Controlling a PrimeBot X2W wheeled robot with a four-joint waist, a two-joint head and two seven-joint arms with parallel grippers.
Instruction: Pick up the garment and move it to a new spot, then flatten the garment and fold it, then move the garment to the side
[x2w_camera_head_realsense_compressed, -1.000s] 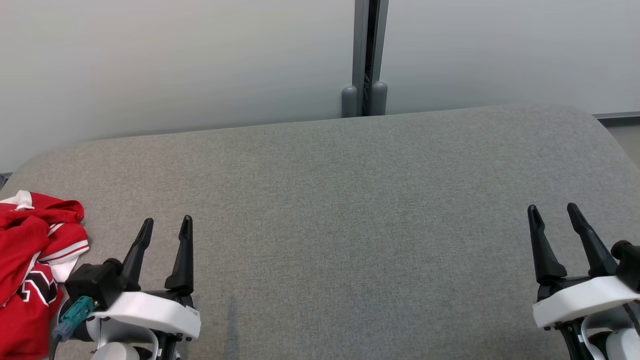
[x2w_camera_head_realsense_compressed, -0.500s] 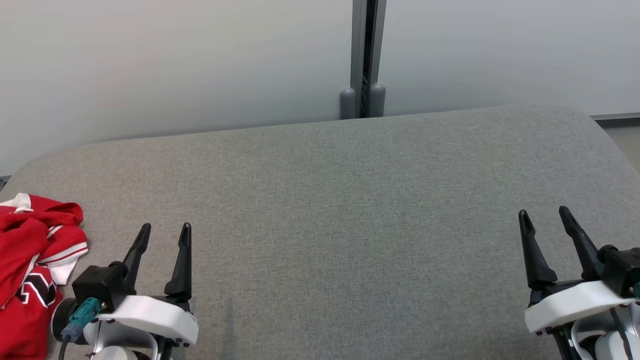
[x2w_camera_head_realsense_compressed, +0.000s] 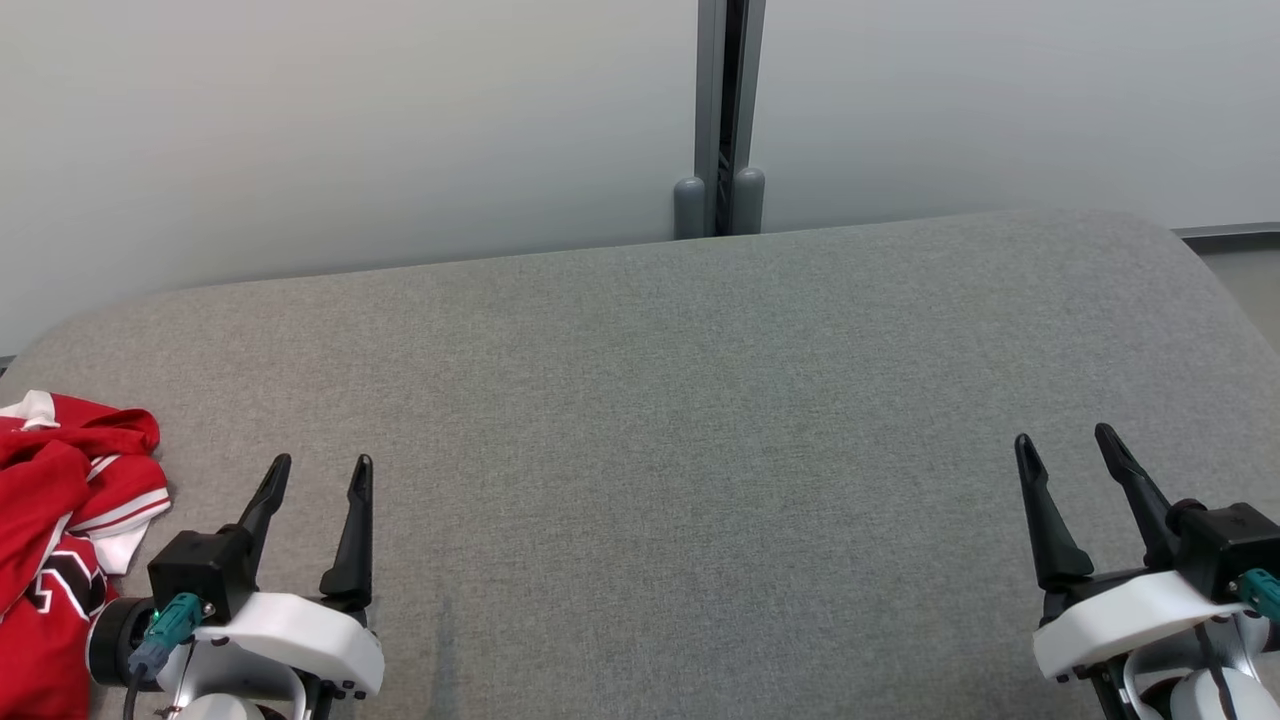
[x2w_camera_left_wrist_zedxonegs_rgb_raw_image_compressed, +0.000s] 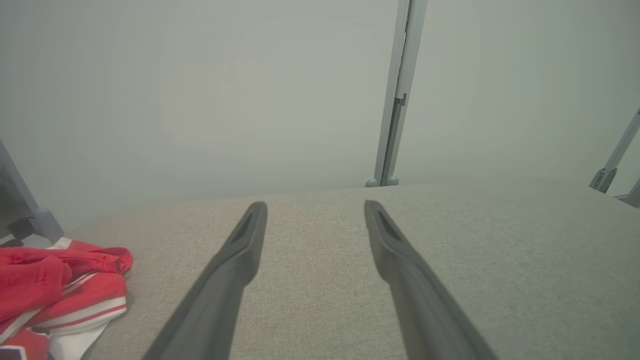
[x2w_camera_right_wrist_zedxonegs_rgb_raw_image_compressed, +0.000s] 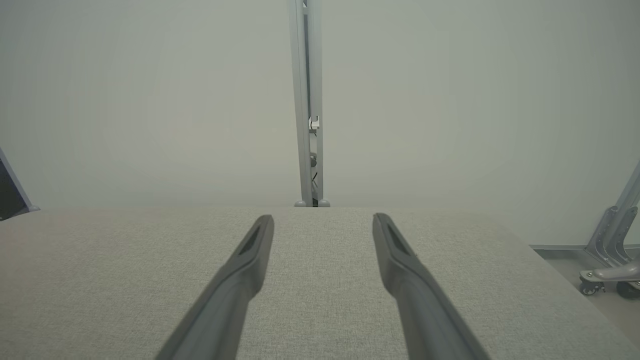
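Meanwhile, the left gripper (x2w_camera_head_realsense_compressed: 322, 462) and right gripper (x2w_camera_head_realsense_compressed: 1062, 436) are drawn back slightly, jaws apart and empty. The crumpled garment (x2w_camera_head_realsense_compressed: 55, 500) is not yet grasped.

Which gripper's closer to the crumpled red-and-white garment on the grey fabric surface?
Left. The left gripper is open just beside the crumpled red-and-white garment, its fingers clear of the cloth. The right gripper, also open, is at the opposite side of the grey fabric surface.
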